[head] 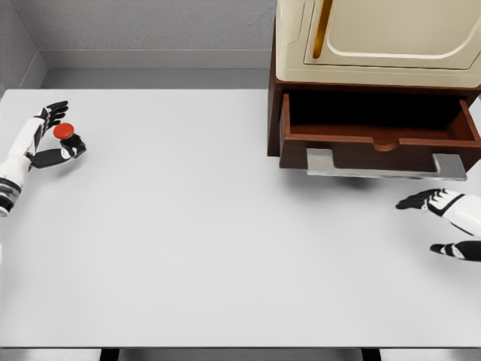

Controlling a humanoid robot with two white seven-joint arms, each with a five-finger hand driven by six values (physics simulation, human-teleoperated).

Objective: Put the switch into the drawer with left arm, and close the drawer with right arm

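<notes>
Simulation render from the robot's head camera: the left hand (51, 135) sits at the far left edge of the white table (225, 248), its arm entering from the lower left, with dark fingers above and thumb below held open around the switch (64, 131), a small object of which a round red cap shows between the digits. Whether the switch rests on the tabletop or is raised off it cannot be told from this angle. Across the table, at the upper right, stands a dark brown cabinet (275, 113) with a cream-coloured appliance (376, 37) on top of it, a gold strip running down the appliance's front. The cabinet's drawer (379, 143) is pulled out toward the camera, its dark interior showing nothing inside, and a flat grey handle (383, 165) runs along the lower front edge. The right hand (445, 226) hangs near the right edge of the picture, just below and apart from the drawer handle, its arm coming in from the right; the fingers are spread and relaxed with the thumb held apart, gripping nothing. The switch lies well apart from the drawer, on the opposite side of the table.
</notes>
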